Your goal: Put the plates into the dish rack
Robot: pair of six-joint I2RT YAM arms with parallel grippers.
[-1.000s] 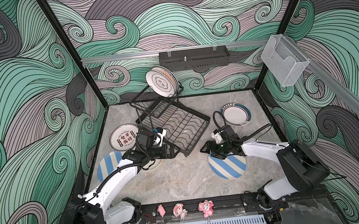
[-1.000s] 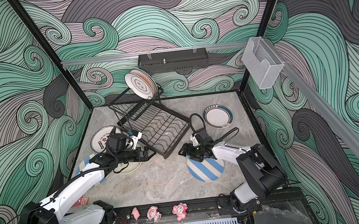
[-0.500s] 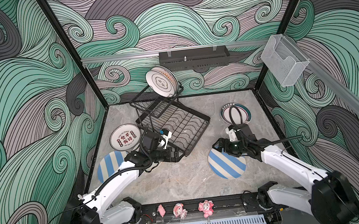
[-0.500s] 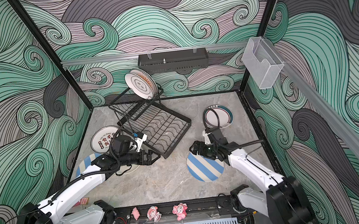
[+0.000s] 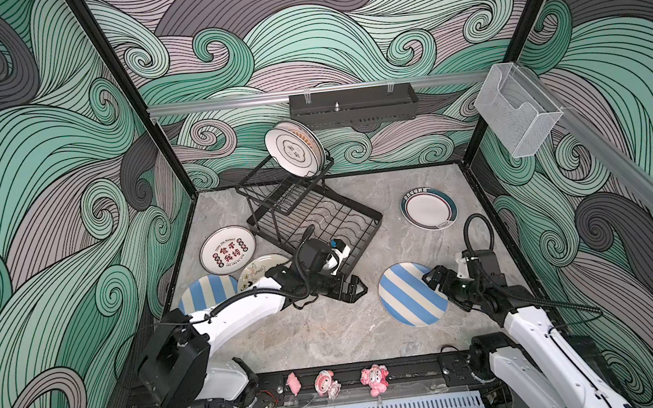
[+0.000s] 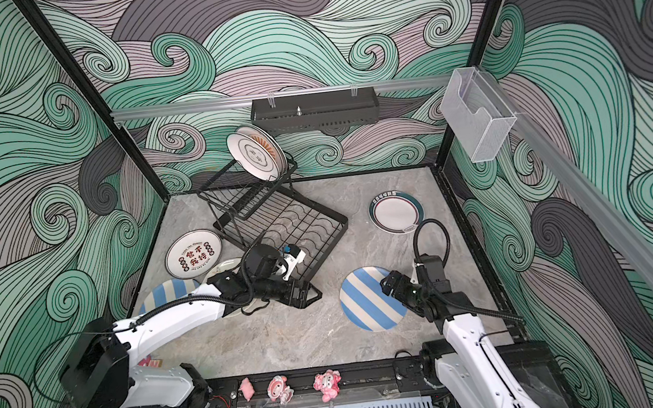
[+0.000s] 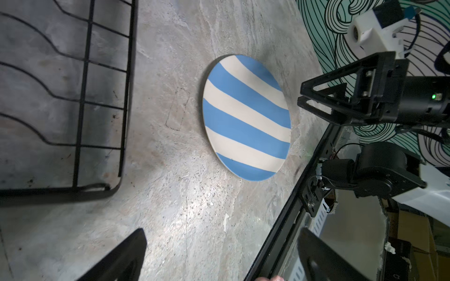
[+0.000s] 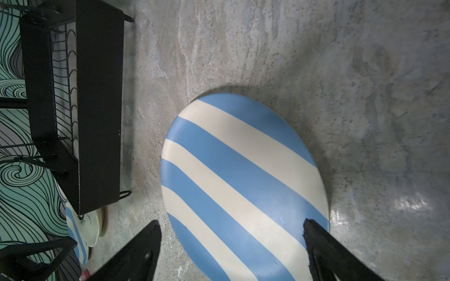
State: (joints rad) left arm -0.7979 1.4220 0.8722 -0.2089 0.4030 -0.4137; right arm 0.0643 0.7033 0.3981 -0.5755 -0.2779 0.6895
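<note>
The black wire dish rack [image 5: 318, 222] [image 6: 281, 227] stands at the back middle, with plates, one with an orange sunburst, upright in its upper basket. A blue-white striped plate [image 5: 408, 296] [image 8: 243, 175] lies flat at the right. My right gripper [image 5: 433, 278] [image 8: 231, 243] hovers open over its right rim, holding nothing. My left gripper [image 5: 355, 287] [image 7: 219, 255] is open and empty over bare floor by the rack's front corner. At the left lie a character plate [image 5: 227, 250], a cream plate [image 5: 257, 269] and a second striped plate [image 5: 205, 290]. A teal-rimmed plate [image 5: 428, 208] lies at the back right.
A black perforated trough shelf [image 5: 353, 105] hangs on the back wall and a clear plastic box [image 5: 515, 116] on the right rail. Pink figurines [image 5: 328, 382] sit along the black front rail. Patterned walls close in on three sides.
My right gripper drew back to the right, from beside the rack's front corner to the striped plate's right rim, and its jaws widened. My left gripper slid right, past the rack's front corner.
</note>
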